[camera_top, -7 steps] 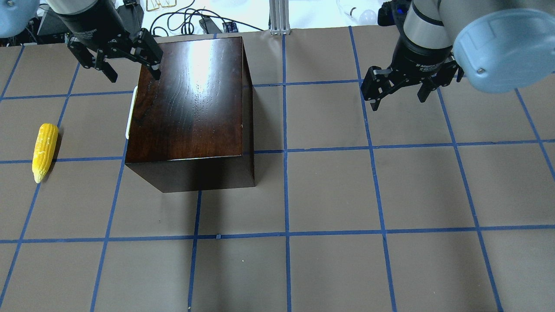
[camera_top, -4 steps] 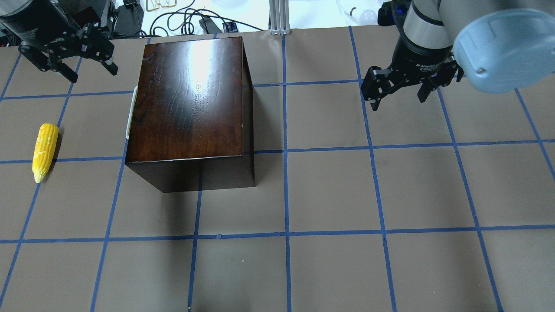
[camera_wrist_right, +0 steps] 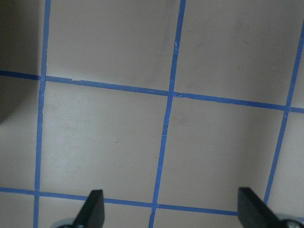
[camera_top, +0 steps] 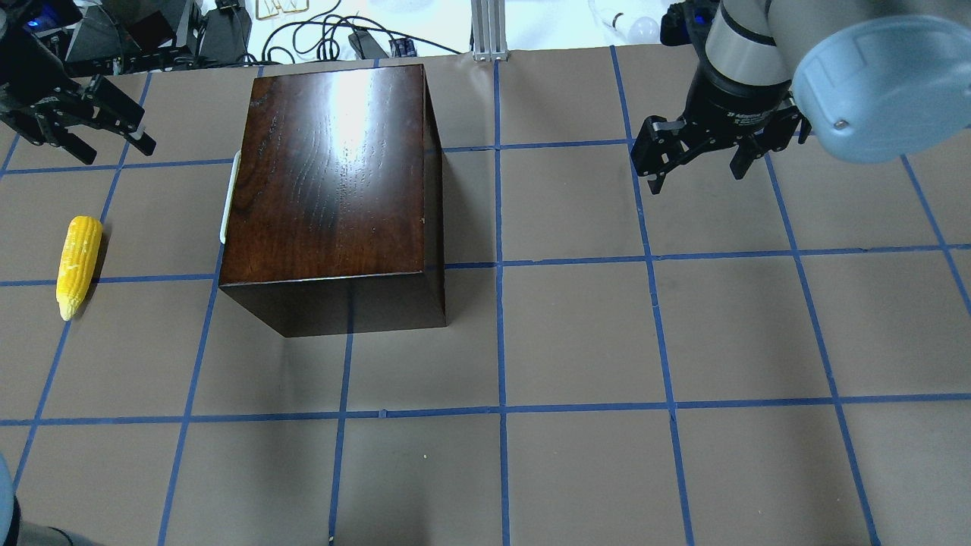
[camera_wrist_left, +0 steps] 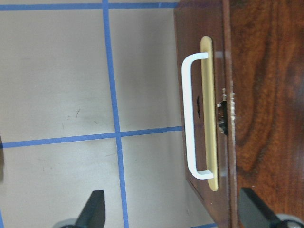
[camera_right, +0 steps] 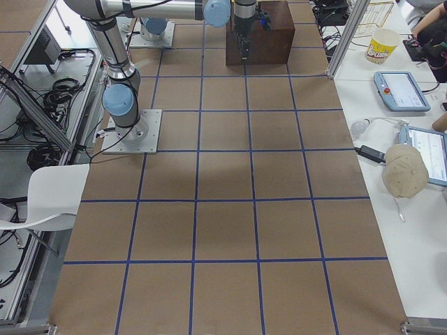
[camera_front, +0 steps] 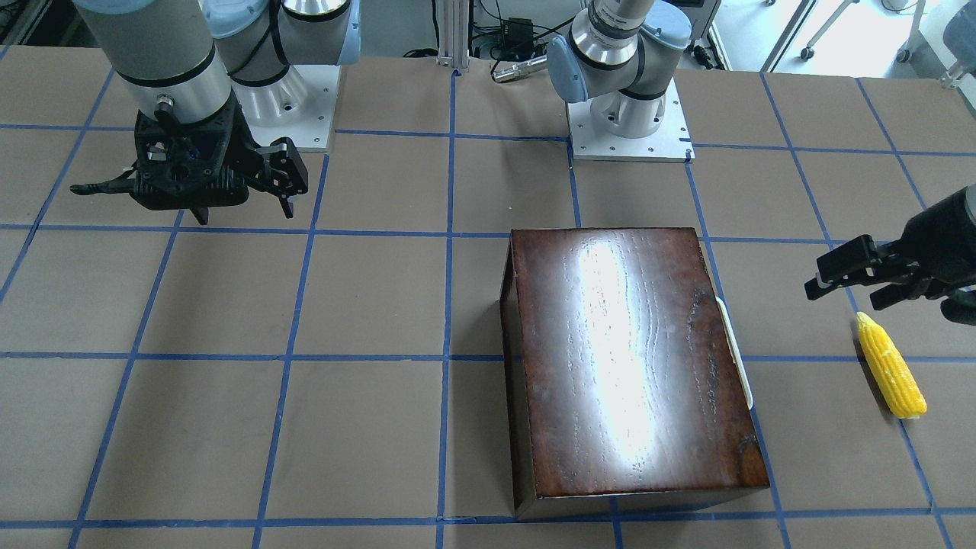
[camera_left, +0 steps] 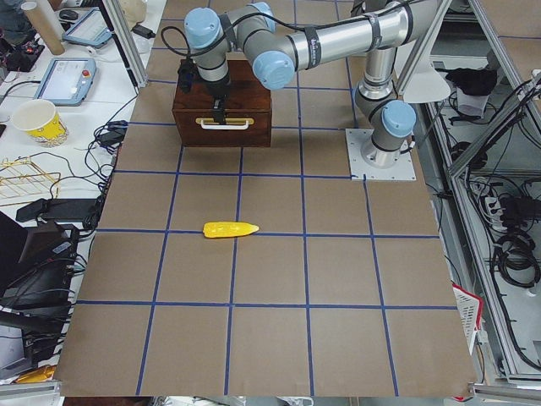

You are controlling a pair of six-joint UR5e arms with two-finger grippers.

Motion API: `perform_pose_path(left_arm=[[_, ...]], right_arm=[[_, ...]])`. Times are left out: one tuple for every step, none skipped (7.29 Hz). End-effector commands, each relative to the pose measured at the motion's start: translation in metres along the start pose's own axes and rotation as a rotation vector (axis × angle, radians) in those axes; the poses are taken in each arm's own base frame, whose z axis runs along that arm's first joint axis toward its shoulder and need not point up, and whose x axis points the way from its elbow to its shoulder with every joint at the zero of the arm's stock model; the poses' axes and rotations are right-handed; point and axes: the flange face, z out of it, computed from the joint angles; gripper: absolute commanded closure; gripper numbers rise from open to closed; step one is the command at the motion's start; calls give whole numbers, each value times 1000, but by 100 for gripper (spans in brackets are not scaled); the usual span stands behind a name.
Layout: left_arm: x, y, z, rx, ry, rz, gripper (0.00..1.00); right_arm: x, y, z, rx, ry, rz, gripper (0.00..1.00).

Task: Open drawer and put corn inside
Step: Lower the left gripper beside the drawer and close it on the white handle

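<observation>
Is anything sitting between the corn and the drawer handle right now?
No. In the overhead view the stretch from corn to drawer handle is bare table, crossed only by blue tape lines.

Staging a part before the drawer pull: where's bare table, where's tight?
Bare: all table right of the box, around the right gripper; also the rows on the robot's side of it. Tight: strip between the white handle and the corn, left gripper hovering at its far end.

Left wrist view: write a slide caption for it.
Open left gripper facing the shut drawer and its white handle.
</observation>
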Motion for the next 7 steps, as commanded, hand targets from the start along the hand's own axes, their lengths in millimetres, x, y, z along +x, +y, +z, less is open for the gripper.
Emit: perform_pose_path(left_arm=[[-18, -19, 33, -17, 9, 61, 0], [-25, -28, 49, -27, 17, 60, 0], [-29, -33, 60, -34, 27, 69, 0], [-29, -35, 71, -29, 63, 80, 0], [-24, -38, 79, -8, 107, 84, 0], [-24, -41, 89, -5, 109, 85, 0], [-23, -41, 96, -9, 111, 88, 0]], right_arm=[[0, 0, 0, 0, 0, -1, 0], [1, 0, 0, 0, 0, 2, 0], [0, 0, 0, 0, 0, -1, 0], [1, 0, 0, 0, 0, 2, 0], [0, 0, 0, 0, 0, -1, 0], [0, 0, 0, 0, 0, -1, 0], [0, 0, 0, 0, 0, -1, 0]])
